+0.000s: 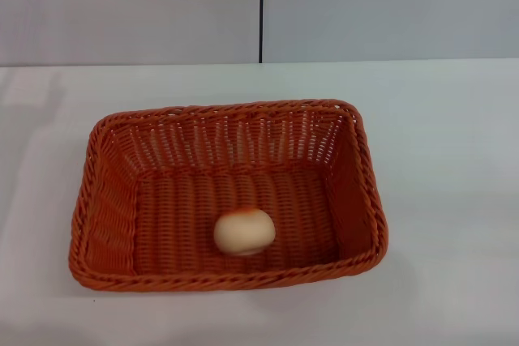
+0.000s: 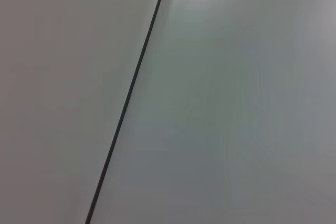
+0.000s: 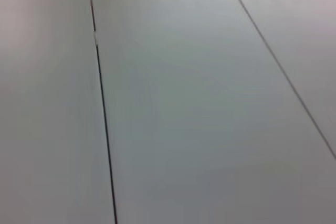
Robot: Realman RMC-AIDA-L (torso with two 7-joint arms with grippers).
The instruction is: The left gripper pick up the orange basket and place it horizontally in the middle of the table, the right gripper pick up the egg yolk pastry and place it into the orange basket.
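The orange basket [image 1: 105, 200] lies horizontally in the middle of the white table [image 1: 454, 160] in the head view. The egg yolk pastry [image 1: 244, 232], pale cream with an orange tinge, rests on the basket's floor near its front wall. Neither gripper nor arm shows in the head view. Both wrist views show only grey wall panels with dark seams.
A grey panelled wall [image 1: 130, 6] with a dark vertical seam [image 1: 261, 6] stands behind the table. Bare white tabletop surrounds the basket on all sides.
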